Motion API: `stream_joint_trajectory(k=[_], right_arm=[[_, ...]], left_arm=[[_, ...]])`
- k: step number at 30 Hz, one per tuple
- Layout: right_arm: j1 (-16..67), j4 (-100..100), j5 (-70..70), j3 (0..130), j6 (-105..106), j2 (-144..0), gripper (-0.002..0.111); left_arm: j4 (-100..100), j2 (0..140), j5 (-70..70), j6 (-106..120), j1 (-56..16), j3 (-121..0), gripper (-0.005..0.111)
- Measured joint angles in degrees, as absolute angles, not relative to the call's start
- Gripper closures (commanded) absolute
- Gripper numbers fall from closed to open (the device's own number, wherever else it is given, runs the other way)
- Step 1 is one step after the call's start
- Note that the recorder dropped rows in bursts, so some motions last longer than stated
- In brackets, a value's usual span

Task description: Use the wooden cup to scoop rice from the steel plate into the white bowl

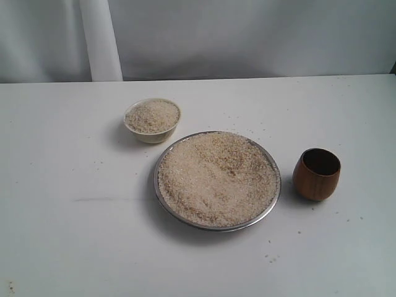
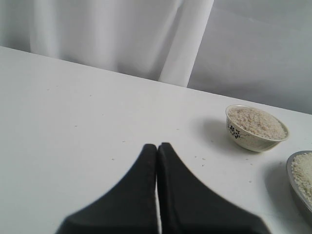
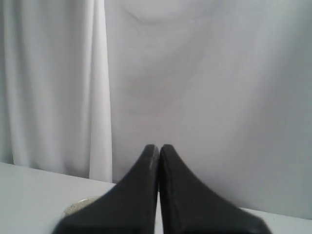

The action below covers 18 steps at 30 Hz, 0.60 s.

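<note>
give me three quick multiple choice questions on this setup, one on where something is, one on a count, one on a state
1. In the exterior view, where is the wooden cup relative to the steel plate?
A. to its right, apart from it
B. to its left
C. standing on it

2. How many dishes hold rice?
A. one
B. two
C. three

3. What state is the left gripper in?
A. shut, holding nothing
B. wide open
C. shut on the cup

Answers:
1 A: the cup stands upright to the right of the plate, with a gap between them.
2 B: the plate and the white bowl are both filled, while the cup's dark inside shows no rice.
3 A: its jaws meet with nothing between them.
</note>
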State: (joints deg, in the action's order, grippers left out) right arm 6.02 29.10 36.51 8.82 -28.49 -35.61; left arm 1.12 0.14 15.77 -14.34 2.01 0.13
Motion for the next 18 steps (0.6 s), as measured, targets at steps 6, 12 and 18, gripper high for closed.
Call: stream_joint_trajectory(k=[6,12,18], right_arm=[[6.0,29.1,36.1,8.8,-28.9,-34.1,0.108],[6.0,29.1,35.7,8.8,-29.1,-34.1,0.108],[6.0,29.9,35.6,8.8,-28.0,-34.1,0.108]], left_arm=[[1.1,0.1,15.8,-14.3,2.0,0.1,0.107],[1.1,0.1,15.8,-14.3,2.0,0.1,0.107],[1.1,0.1,15.8,-14.3,2.0,0.1,0.107]])
